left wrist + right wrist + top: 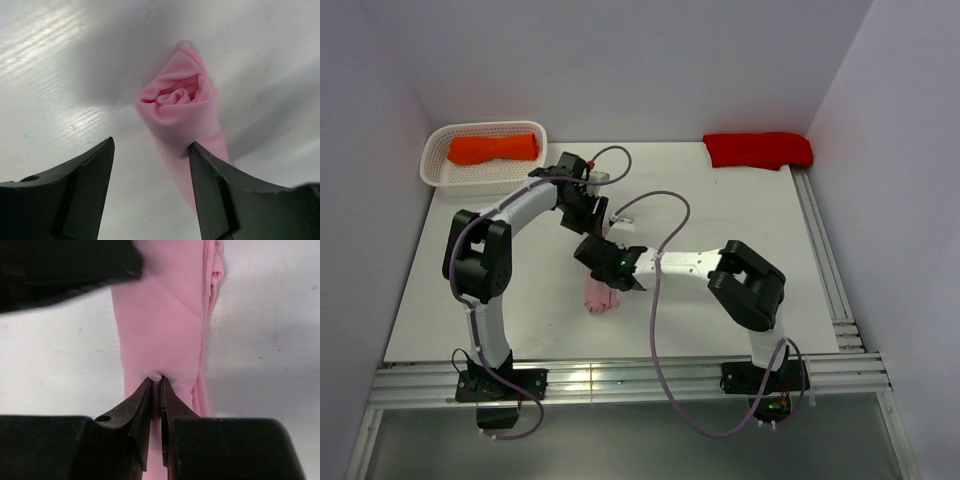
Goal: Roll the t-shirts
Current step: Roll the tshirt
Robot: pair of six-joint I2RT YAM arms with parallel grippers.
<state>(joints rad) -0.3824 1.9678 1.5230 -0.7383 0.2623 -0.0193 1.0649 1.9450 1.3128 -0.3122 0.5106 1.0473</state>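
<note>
A light pink t-shirt lies rolled into a bundle on the white table, between the two arms. My right gripper is shut on a small fold of the pink t-shirt, its tips pinching the cloth; from above it sits over the roll's middle. My left gripper is open just above the table, and the roll's spiral end lies beyond its fingers, with the right finger covering part of the cloth's tail. An orange t-shirt and a red t-shirt lie at the back.
The orange bundle rests in a white basket at the back left. The red bundle lies on the table by the back right wall. A metal rail runs along the right edge. Part of the left arm shows dark in the right wrist view.
</note>
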